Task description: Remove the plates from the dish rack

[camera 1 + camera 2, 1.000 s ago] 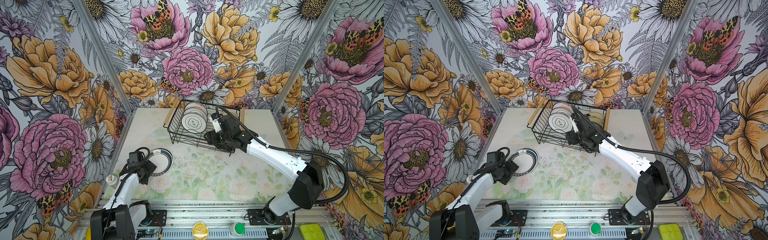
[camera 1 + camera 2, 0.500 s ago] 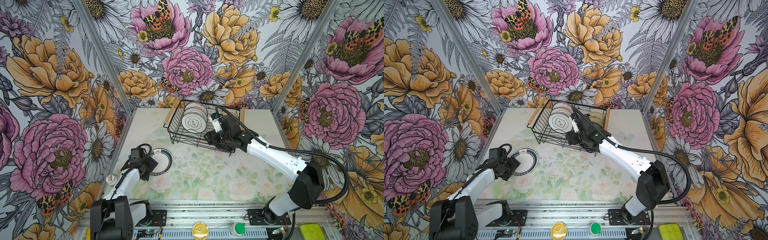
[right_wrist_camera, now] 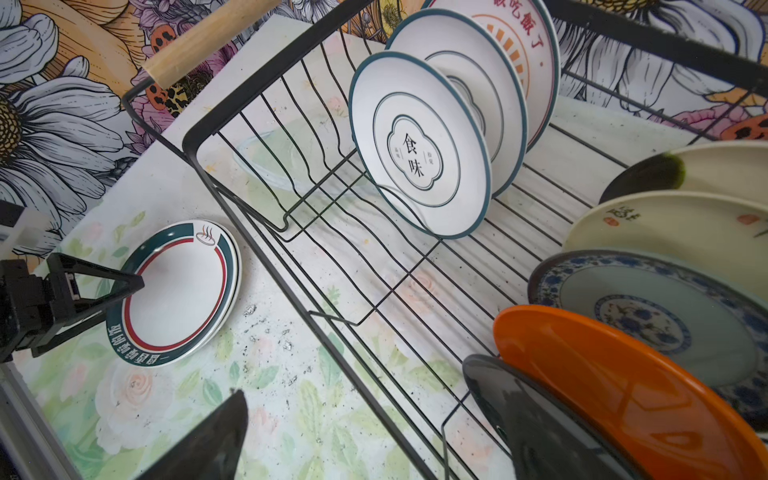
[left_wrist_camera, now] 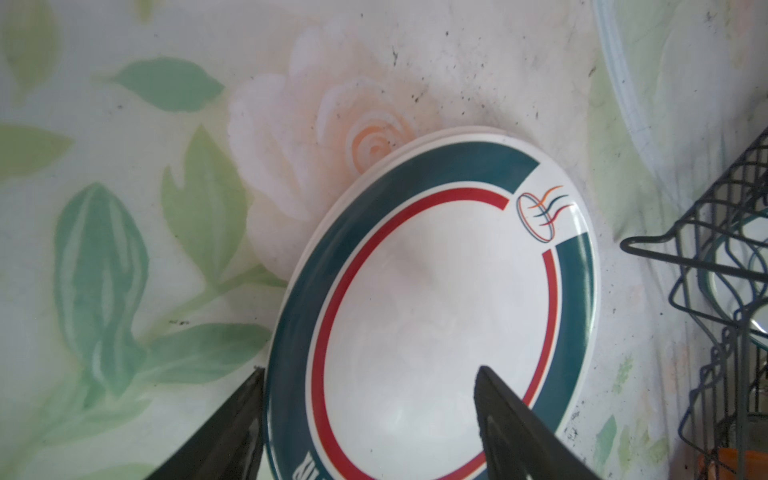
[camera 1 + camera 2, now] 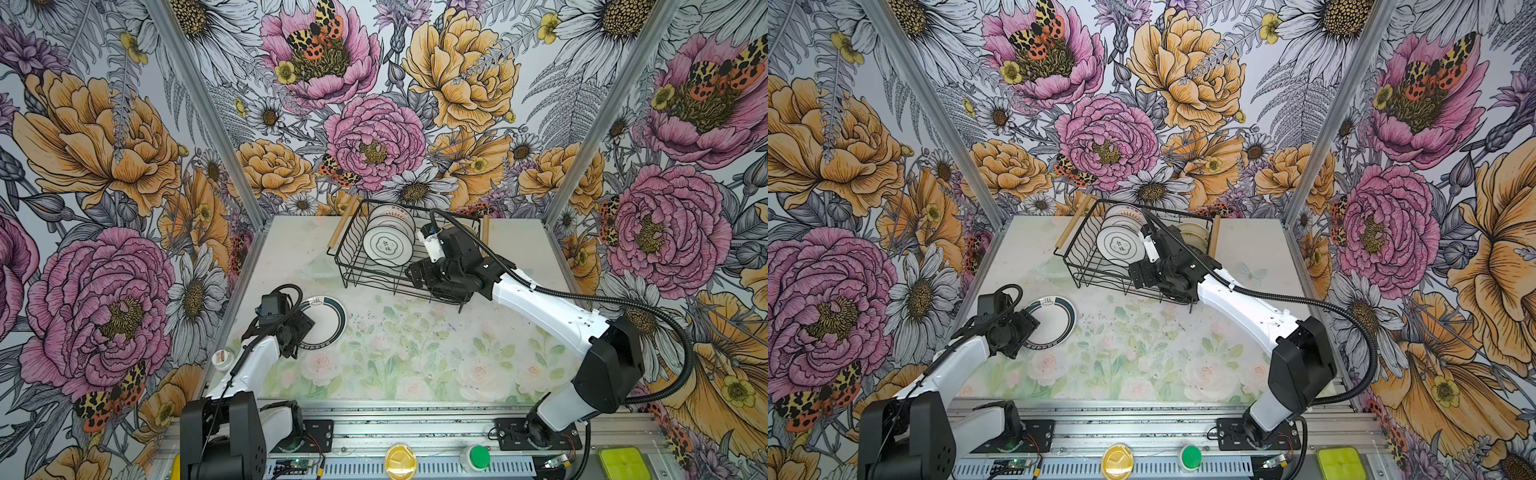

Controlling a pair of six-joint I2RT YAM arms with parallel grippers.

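The black wire dish rack [image 5: 353,266] [image 5: 1079,266] [image 3: 195,137] stands at the back of the table. In it are upright white plates with printed motifs [image 5: 388,247] [image 3: 419,153], then cream [image 3: 673,224], blue-patterned [image 3: 644,299], orange [image 3: 602,382] and black [image 3: 540,424] plates. A green-and-red-rimmed plate [image 5: 328,316] [image 4: 436,311] lies flat on the table atop another. My left gripper [image 5: 305,328] [image 4: 365,382] is open, astride its near rim. My right gripper [image 5: 419,274] [image 3: 361,415] is open over the rack's near wire. One of its fingers is hidden by the black plate.
A pale shape is printed on the table left of the rack. A small white roll [image 5: 222,357] sits at the table's left edge. Flowered walls close in the back and both sides.
My left gripper has shifted slightly over the plate lying on the table. The right arm has stayed at the rack's near right corner.
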